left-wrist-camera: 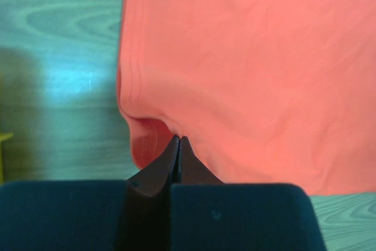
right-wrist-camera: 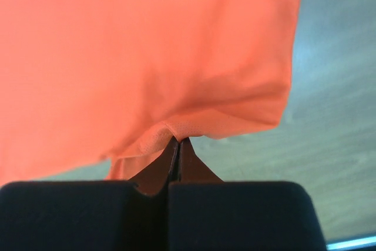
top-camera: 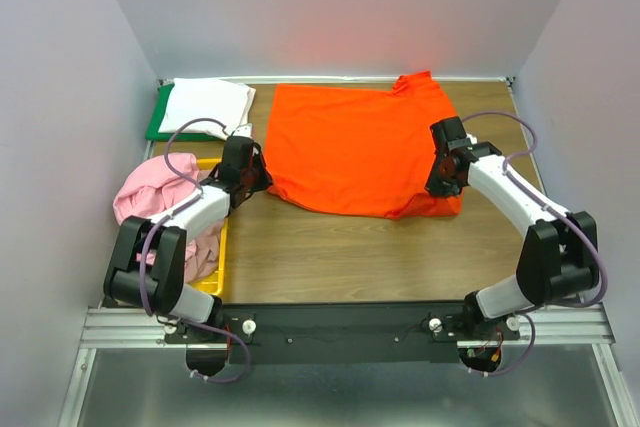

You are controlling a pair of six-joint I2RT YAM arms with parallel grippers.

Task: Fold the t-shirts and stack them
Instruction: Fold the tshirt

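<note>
Across the middle of the wooden bench lies the orange t-shirt, spread mostly flat with its collar toward the back right. Both arms reach forward from their bases at the near edge and meet the shirt at its near side.

The left arm bends up at its elbow beside the yellow bin, and its white forearm slants forward and right. The left gripper sits at the shirt's near-left corner, jaws closed tight on a small pucker of the orange hem.

The right arm folds at an elbow out near the right edge. Its forearm angles back and left, and the right gripper is at the shirt's near-right corner. Its jaws are pinched together on a fold of the orange cloth, which rises slightly off the bench there.

At the back left, a folded white t-shirt rests on a green board. A light pink t-shirt and a mauve t-shirt are heaped in the bin.
</note>
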